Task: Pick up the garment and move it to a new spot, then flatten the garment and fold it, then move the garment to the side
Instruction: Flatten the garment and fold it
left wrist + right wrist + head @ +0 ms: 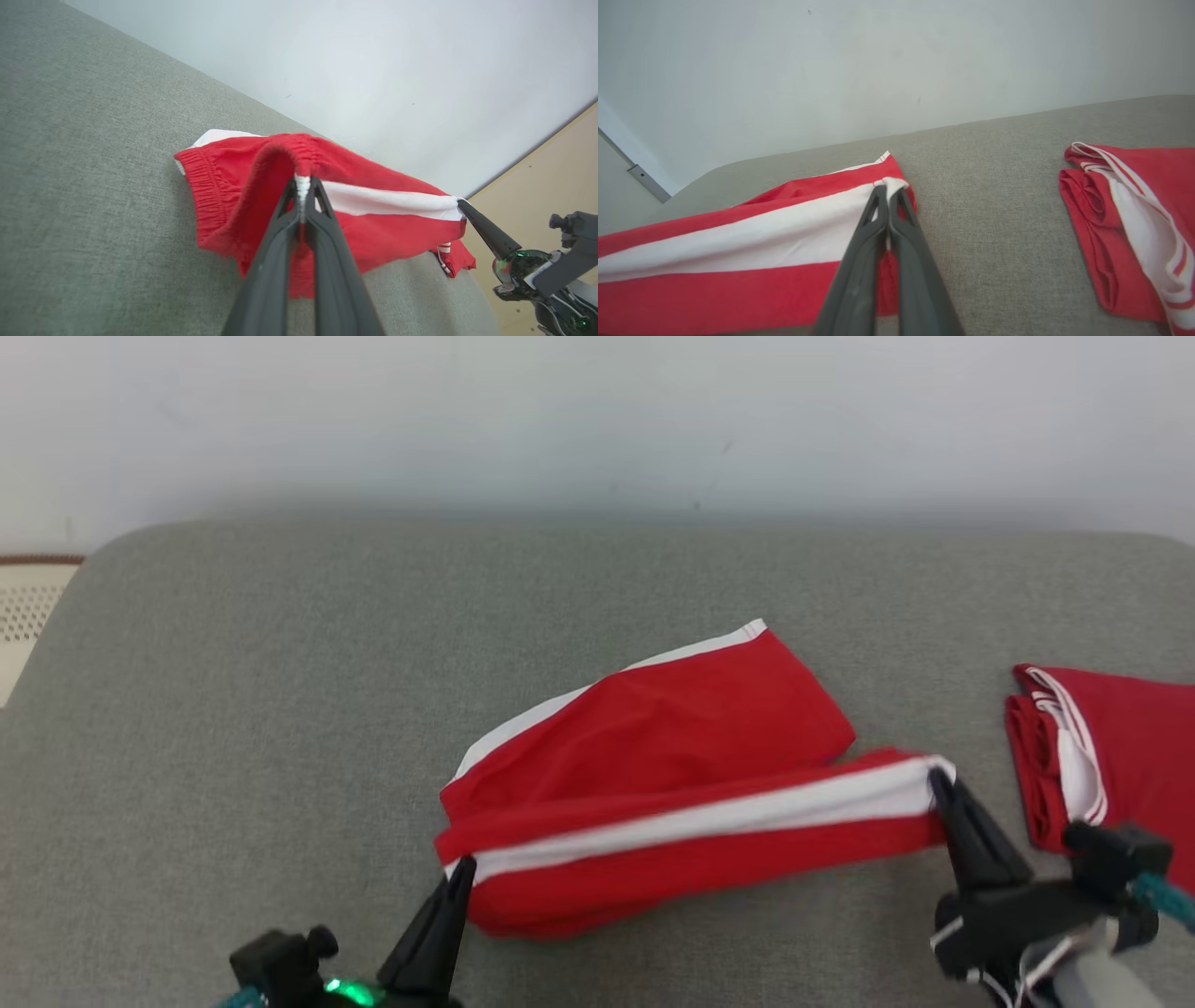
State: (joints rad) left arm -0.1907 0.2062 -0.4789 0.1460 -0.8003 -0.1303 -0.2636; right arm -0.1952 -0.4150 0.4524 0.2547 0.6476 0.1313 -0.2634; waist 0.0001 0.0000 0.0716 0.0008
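The garment (672,756) is a pair of red shorts with a white side stripe, lying mid-cushion with its near edge lifted and stretched between both grippers. My left gripper (461,868) is shut on the elastic waistband end at the stripe; in the left wrist view the left gripper (302,183) pinches that waistband of the garment (373,224). My right gripper (936,782) is shut on the hem end of the stripe; the right wrist view has the right gripper (888,186) biting the white corner of the garment (738,242).
A second red and white garment (1111,756) lies folded at the cushion's right edge, close to my right wrist, and shows again as the folded garment (1125,224). The grey cushion (280,709) runs back to a pale wall (597,420).
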